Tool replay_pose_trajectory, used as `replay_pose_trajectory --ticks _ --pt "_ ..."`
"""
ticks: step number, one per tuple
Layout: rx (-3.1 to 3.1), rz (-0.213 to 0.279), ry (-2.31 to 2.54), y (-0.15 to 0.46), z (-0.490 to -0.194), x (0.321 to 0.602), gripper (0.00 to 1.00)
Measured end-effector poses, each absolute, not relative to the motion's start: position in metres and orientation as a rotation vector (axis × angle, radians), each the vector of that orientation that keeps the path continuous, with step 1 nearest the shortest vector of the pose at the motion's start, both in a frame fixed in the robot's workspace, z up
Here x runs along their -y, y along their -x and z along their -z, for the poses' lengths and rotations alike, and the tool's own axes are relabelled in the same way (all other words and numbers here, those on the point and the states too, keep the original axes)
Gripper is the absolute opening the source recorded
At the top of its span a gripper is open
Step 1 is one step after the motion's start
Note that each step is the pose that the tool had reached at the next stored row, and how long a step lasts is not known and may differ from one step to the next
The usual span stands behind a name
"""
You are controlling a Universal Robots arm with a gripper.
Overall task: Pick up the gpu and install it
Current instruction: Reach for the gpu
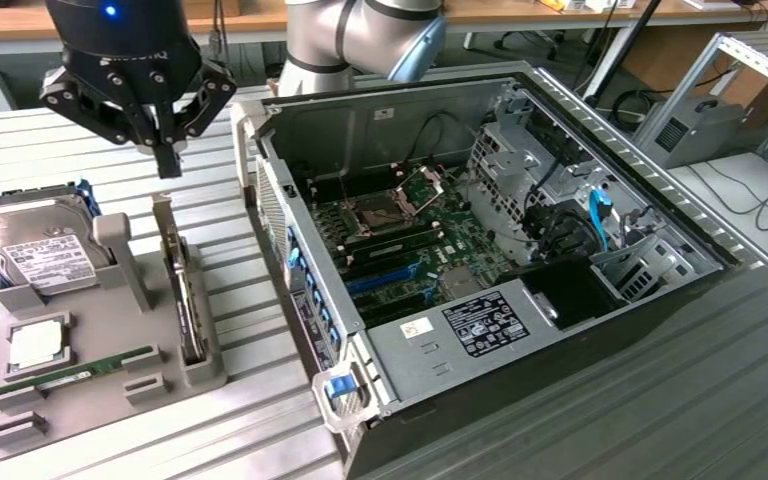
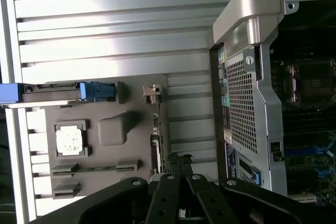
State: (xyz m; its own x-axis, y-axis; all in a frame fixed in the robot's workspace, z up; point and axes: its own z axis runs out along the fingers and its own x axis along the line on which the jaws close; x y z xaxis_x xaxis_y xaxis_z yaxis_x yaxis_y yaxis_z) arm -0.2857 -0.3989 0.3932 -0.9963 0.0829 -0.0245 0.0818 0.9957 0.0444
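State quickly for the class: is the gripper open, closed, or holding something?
Gripper: closed, holding nothing, above the graphics card.

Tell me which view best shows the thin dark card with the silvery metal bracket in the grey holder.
The exterior view: the thin dark gpu card stands on edge, its long side visible. The wrist view shows it edge-on, as a narrow strip.

Your counter (image 1: pixel 704 400) of ribbed metal with a dull sheen, matt grey plastic tray (image 1: pixel 104 390), your pincer (image 1: pixel 168 168) in matt black, computer case (image 1: pixel 418 350) of bare silvery sheet metal, glossy blue plastic latch (image 1: pixel 340 388)
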Motion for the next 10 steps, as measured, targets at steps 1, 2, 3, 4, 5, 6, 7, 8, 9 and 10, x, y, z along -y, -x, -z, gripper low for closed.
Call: replay_pose_trajectory --ticks 1,2,3,4,5,6,7,8,9,10 --pt "-3.112 -0.067 -0.129 0.287 -0.393 0.399 0.11" --pt "-3.112 -0.067 -0.129 0.289 -0.393 0.399 0.11" --pt "-3.112 -0.068 -0.13 0.291 -0.393 0.399 0.11" --pt "-3.112 -0.067 -0.13 0.292 -0.393 0.399 0.11" --pt "-3.112 -0.068 -0.131 0.294 -0.393 0.399 0.11" --pt "-3.112 -0.067 -0.132 0.295 -0.393 0.399 0.11" --pt "-3.112 -0.067 -0.132 0.297 -0.393 0.399 0.11" --pt "-3.112 -0.067 -0.133 0.299 -0.393 0.399 0.11" --pt "-3.112 -0.067 -0.133 0.301 -0.393 0.399 0.11" --pt "-3.112 -0.067 -0.134 0.302 -0.393 0.399 0.11"
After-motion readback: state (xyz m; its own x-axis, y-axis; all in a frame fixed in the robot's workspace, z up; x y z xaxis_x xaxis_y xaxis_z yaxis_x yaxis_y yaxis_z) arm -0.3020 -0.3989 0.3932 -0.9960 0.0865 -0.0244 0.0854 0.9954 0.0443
